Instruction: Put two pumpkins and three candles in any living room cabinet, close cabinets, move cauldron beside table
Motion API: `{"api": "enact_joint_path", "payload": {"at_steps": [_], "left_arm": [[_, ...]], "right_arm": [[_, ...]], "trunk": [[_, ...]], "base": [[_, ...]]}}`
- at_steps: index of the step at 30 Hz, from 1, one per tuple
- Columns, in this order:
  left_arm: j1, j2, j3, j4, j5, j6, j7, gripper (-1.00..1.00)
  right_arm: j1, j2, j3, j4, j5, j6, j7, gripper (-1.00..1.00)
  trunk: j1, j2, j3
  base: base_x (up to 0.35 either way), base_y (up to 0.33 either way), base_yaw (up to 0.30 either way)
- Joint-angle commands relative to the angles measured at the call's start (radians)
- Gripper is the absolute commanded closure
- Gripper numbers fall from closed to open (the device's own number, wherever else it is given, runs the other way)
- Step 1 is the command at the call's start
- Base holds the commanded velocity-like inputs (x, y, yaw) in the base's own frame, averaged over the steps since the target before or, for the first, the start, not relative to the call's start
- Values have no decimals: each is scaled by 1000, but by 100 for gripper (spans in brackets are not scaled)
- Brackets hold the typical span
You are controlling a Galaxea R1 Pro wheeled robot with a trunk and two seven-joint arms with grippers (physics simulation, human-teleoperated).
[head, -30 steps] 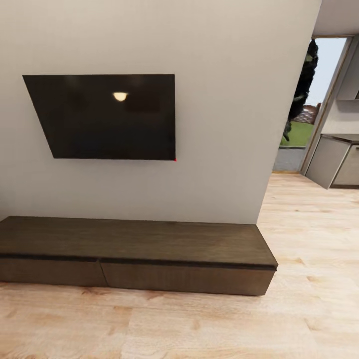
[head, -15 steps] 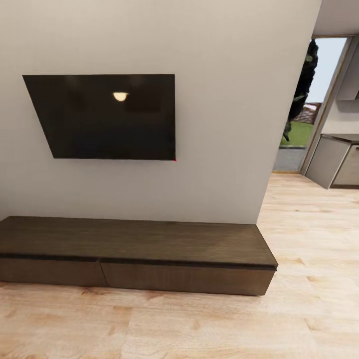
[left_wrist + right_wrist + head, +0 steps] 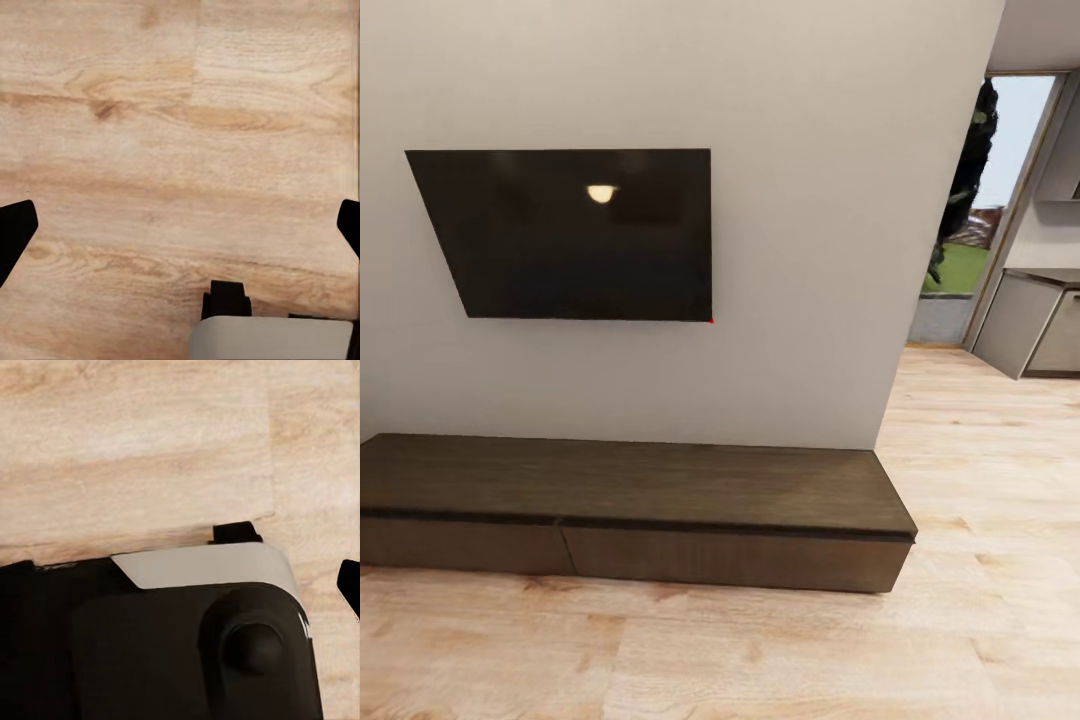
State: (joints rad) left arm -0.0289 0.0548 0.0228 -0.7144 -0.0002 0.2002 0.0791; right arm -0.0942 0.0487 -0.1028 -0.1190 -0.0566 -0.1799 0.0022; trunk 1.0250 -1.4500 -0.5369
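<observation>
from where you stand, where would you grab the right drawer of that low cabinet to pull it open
Probably the top edge of the right drawer front, coming from the front. The cabinet has no handles; a dark recessed gap runs under its top slab, above the drawer fronts, and looks like the one place fingers could hook. Both drawers sit flush and closed. The left gripper is open over bare floor.

Glossy black base (image 3: 150, 660) with pale grey panel (image 3: 210, 566).

Long dark-brown cabinet (image 3: 630, 510) against wall, both drawers closed
</observation>
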Motion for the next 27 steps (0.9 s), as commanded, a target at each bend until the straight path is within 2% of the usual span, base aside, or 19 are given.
{"api": "enact_joint_path", "payload": {"at_steps": [1,6,10,13,17,24,27], "left_arm": [[-9,-1,0,-24,0,21,0,-100],[-48,-2,0,-61,1,46,-2,-100],[-56,-5,0,-69,1,3,-1,-100],[-57,-3,0,-72,2,-11,-9,-100],[-57,-5,0,-68,2,-18,-10,-100],[-57,-6,-4,-64,2,-25,-13,-100],[-57,-6,-4,-63,2,-25,-12,-100]], "right_arm": [[-21,2,-3,-31,-1,35,-6,-100],[-109,12,-7,-168,-22,178,-84,-100],[-169,25,-4,-208,-81,245,-130,-100],[-176,69,10,-237,-80,256,-136,-100],[-177,92,18,-246,-79,256,-137,-100],[-176,98,18,-243,-79,254,-133,-100],[-172,96,17,-243,-79,226,-131,-100]], "trunk": [[0,0,0],[0,0,0],[0,0,0],[0,0,0],[0,0,0],[0,0,0],[0,0,0]], "base": [[0,0,0],[0,0,0],[0,0,0],[0,0,0],[0,0,-43],[-142,44,-197],[-79,16,-38]]}}
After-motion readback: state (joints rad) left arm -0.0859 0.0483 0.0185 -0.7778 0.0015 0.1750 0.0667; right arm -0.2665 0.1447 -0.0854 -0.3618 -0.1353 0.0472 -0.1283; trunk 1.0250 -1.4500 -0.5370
